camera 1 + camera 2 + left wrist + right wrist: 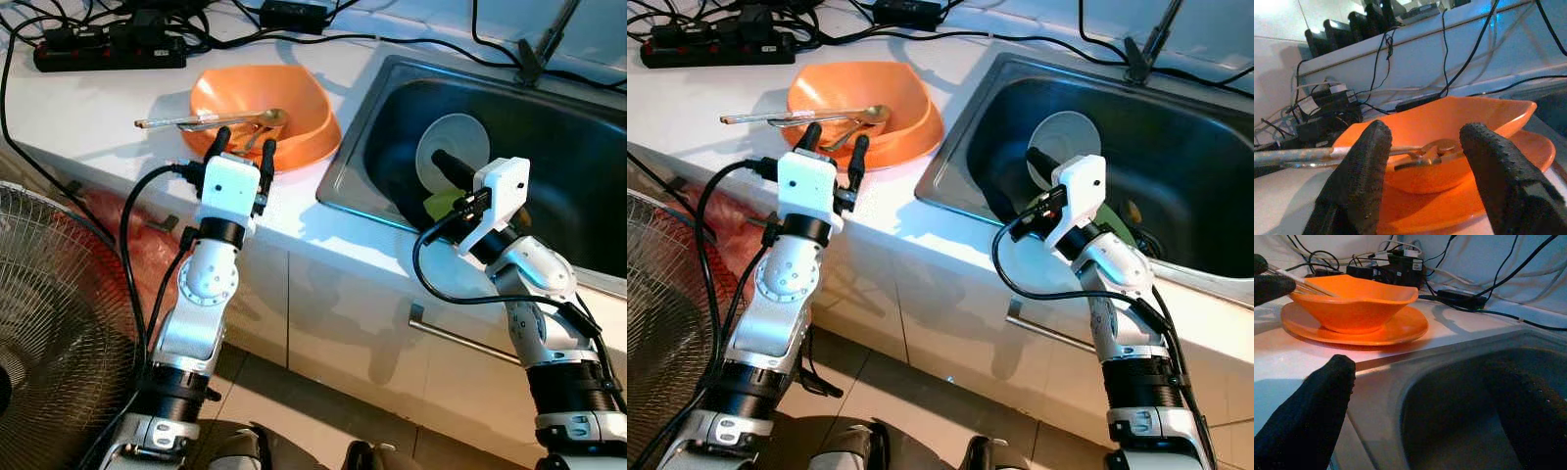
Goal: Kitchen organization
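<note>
Surface: white counter (118,108) with steel sink (578,186) set in; cabinet fronts below.
Bowl: orange bowl (294,103) on orange plate (1528,152), just ahead of the left gripper's fingertips.
Utensils: spoon (265,119) and chopsticks (171,121) lie in the bowl, handles sticking out past its rim on the side away from the sink.
Left gripper (242,142): at bowl's near rim, fingers apart, nothing between them.
Right gripper (1420,396): over the sink's near edge, fingers apart, empty.
White plate (456,142): in the sink, just beyond the right gripper.
Green item (441,203): under the right gripper; cannot tell what it is.
Behind bowl: power strip (108,49), black cables.
Left of left arm: fan (49,323).
</note>
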Tool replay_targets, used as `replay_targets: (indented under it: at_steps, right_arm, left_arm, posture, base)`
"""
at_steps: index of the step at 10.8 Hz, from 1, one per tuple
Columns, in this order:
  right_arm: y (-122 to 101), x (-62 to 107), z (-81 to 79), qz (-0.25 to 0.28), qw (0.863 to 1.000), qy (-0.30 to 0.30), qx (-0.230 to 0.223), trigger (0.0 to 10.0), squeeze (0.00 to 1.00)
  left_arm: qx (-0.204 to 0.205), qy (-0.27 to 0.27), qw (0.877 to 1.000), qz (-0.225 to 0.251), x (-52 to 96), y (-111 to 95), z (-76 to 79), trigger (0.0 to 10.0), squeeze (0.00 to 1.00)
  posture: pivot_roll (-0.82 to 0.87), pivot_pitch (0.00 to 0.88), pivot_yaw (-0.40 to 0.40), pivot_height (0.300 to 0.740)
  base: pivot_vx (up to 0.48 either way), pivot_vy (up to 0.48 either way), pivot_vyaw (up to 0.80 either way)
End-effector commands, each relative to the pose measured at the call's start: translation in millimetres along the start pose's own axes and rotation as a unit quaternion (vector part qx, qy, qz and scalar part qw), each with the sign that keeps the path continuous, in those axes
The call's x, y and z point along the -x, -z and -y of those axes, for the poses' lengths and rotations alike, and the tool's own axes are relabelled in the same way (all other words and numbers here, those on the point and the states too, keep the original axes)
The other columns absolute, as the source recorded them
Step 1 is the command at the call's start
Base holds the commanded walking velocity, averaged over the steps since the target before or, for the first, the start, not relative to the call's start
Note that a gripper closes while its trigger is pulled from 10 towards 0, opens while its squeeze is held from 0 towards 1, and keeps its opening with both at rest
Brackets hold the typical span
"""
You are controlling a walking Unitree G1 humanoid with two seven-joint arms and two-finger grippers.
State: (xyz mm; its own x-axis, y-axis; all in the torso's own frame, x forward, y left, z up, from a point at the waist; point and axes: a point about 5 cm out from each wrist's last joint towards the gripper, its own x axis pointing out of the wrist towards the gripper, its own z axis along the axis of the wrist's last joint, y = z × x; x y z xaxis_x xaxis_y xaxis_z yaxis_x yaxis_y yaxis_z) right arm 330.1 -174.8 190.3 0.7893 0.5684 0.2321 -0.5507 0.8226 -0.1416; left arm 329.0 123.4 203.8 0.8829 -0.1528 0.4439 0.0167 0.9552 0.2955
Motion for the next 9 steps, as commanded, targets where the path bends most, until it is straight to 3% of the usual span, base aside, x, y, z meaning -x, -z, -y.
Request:
replay_targets:
  at_steps: [1, 9]
  right_arm:
    - [-0.8, 3.1, 0.9, -0.003, 1.000, 0.003, 0.000, 10.0, 0.00]
    - [-0.8, 2.2, 1.1, -0.003, 1.000, 0.007, 0.000, 10.0, 0.00]
  left_arm:
    - [-0.002, -0.008, 1.000, 0.000, -0.9, 1.2, -2.0, 0.0, 0.00]
    - [0.000, -0.009, 1.000, 0.013, -1.9, -2.3, -1.2, 0.0, 0.00]
  posture:
    - [0.06, 0.161, -0.054, 0.740]
    - [0.07, 0.162, -0.057, 0.740]
  base:
    - [0.000, 0.000, 0.00]
    - [0.000, 0.000, 0.00]
